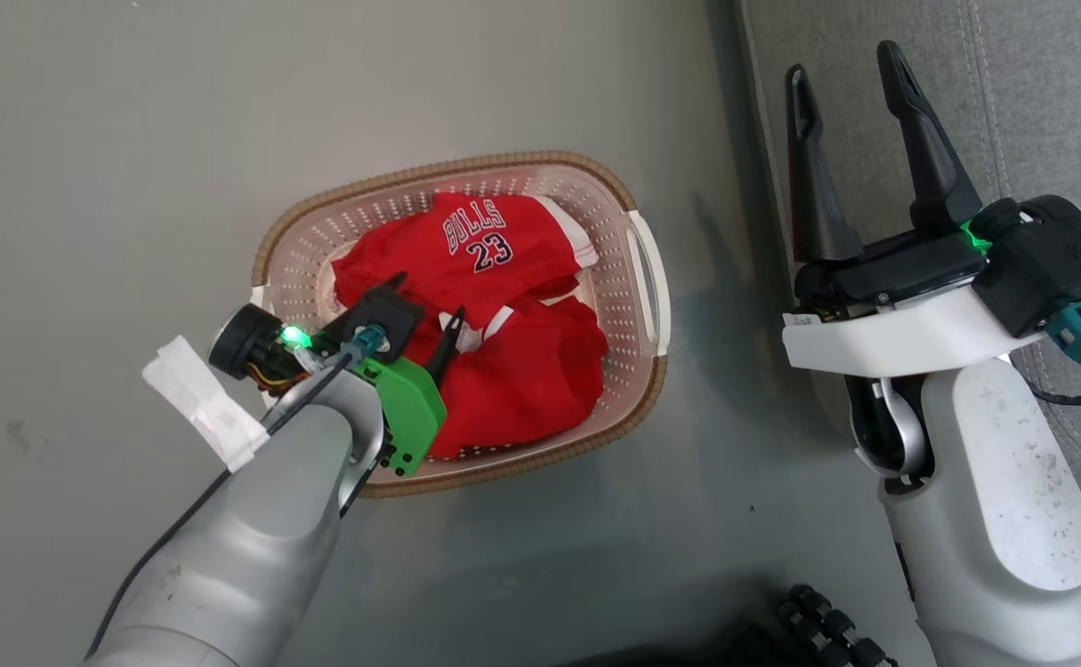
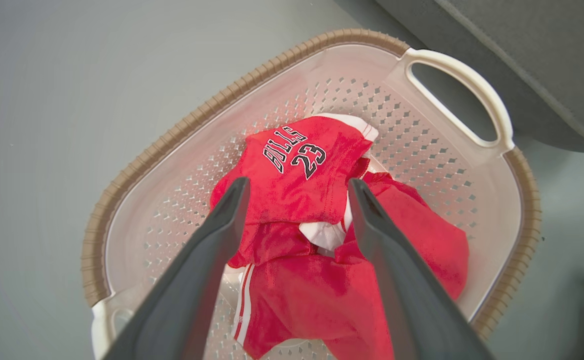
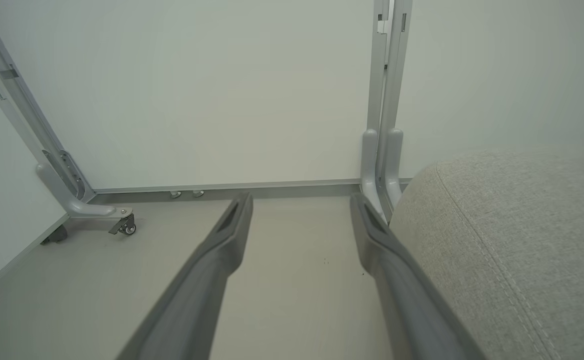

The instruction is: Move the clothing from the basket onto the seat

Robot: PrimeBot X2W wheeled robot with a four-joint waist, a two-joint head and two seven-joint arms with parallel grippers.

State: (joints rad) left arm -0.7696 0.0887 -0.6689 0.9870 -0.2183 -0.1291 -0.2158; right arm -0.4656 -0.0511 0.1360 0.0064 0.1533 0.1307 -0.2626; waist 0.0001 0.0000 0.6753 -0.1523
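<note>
Red clothing (image 1: 503, 269), cream basket (image 1: 308, 269), grey seat (image 1: 1049, 83).
We see the clothing in bright red with white trim, white side stripes and a white lining; one piece carries "BULLS 23" in dark letters outlined in white. The basket's walls are cream, patterned with rows of small diamond holes, its rim (image 1: 466, 167) is brown with a woven look, and its handles (image 1: 648, 264) are white. We find the seat a light grey weave with paler stitched seams, the floor (image 1: 132, 139) a plain dull grey. The left gripper (image 2: 298, 184) and right gripper (image 1: 846, 63) have dark grey to black fingers; a bright green plate (image 1: 406, 412) sits on the left wrist.
</note>
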